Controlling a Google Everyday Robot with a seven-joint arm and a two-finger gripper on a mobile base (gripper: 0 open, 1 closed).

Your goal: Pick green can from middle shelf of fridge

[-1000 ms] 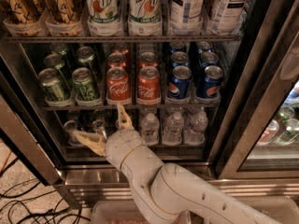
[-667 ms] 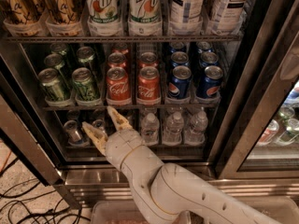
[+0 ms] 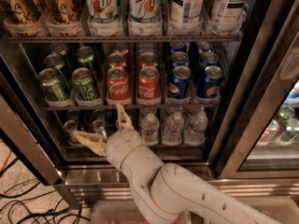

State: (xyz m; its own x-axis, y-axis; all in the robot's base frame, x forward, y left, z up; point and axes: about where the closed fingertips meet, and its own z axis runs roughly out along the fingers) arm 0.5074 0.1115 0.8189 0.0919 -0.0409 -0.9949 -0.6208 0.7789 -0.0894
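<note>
Several green cans stand in the two left lanes of the middle shelf (image 3: 131, 106) of the fridge (image 3: 261, 101); the front two are the left one (image 3: 53, 85) and the right one (image 3: 85, 84). My gripper (image 3: 98, 122) is open and empty, below the shelf's front edge and just right of the green cans. One finger (image 3: 88, 143) points left in front of the lower rack. The other finger (image 3: 122, 115) points up, and its tip touches or nearly touches the shelf edge under a red Coca-Cola can (image 3: 118, 85).
Red Coca-Cola cans fill the middle lanes and blue Pepsi cans (image 3: 180, 82) the right lanes. Tall 7up bottles (image 3: 145, 8) stand on the rack above, small water bottles (image 3: 174, 127) on the rack below. The glass door (image 3: 280, 125) stands closed at right. Cables lie on the floor at left.
The gripper has stayed at the same height. Its upper finger still reaches the shelf's front edge, and its fingers stay spread. The cans have not moved.
</note>
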